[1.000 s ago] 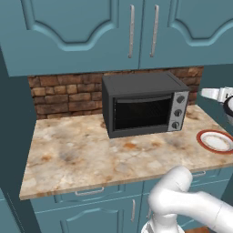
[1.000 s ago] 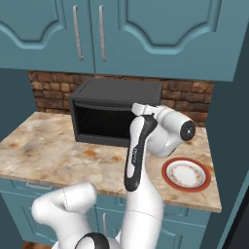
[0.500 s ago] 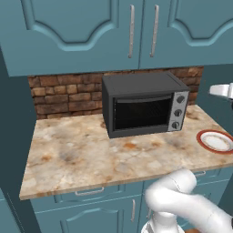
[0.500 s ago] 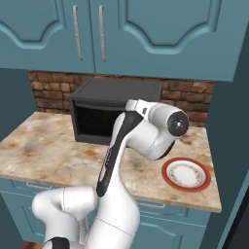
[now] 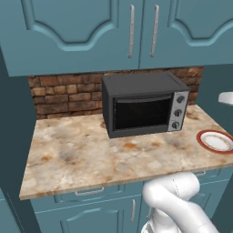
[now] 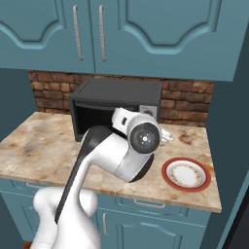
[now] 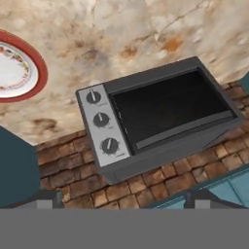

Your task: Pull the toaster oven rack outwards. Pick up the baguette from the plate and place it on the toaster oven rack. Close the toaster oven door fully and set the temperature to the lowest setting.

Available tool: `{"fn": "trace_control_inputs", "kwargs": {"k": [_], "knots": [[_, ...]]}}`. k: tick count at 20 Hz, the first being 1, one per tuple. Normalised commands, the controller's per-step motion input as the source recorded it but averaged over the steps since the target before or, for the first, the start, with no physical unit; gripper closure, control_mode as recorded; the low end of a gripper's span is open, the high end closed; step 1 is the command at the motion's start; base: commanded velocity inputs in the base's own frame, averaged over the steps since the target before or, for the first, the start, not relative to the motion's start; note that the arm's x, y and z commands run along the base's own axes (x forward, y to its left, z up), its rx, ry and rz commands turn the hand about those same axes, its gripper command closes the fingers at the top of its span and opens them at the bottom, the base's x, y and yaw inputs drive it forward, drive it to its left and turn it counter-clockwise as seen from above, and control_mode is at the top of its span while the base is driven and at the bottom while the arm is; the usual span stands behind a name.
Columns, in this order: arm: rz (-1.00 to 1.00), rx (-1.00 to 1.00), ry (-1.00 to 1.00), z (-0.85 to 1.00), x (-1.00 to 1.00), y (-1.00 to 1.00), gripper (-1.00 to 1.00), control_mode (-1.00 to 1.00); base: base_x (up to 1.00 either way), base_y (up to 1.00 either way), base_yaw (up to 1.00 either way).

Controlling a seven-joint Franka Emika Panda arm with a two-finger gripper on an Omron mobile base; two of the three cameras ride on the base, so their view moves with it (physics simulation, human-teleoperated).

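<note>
The gripper (image 7: 124,199) has just opened wide (holding nothing), arm swung back from the toaster oven (image 7: 155,114); knob work seems finished.

The toaster oven (image 5: 143,107) is sitting on the counter (image 5: 82,154), back against the brick wall (image 5: 63,93). Its toaster oven door (image 5: 141,113) is taking up most of the front, with the knobs (image 5: 178,113) lining up to its right. The plate (image 5: 215,141) is lying on the counter to the oven's right, well apart. Cupboards (image 5: 113,32) are hanging above.
</note>
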Motion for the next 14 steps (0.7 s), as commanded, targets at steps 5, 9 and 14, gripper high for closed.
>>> {"fn": "trace_control_inputs", "kwargs": {"k": [5, 9, 14], "knots": [[-0.21, -0.09, 0.23, 0.76, -0.44, 0.39, -1.00, -1.00, 0.00, 0.00, 0.00], [-0.28, -0.18, 0.24, 0.14, 0.20, 0.48, -1.00, -1.00, 0.00, 0.00, 0.00], [-0.26, -0.22, 0.11, -0.76, 1.00, 0.60, -1.00, -1.00, 0.00, 0.00, 0.00]]}}
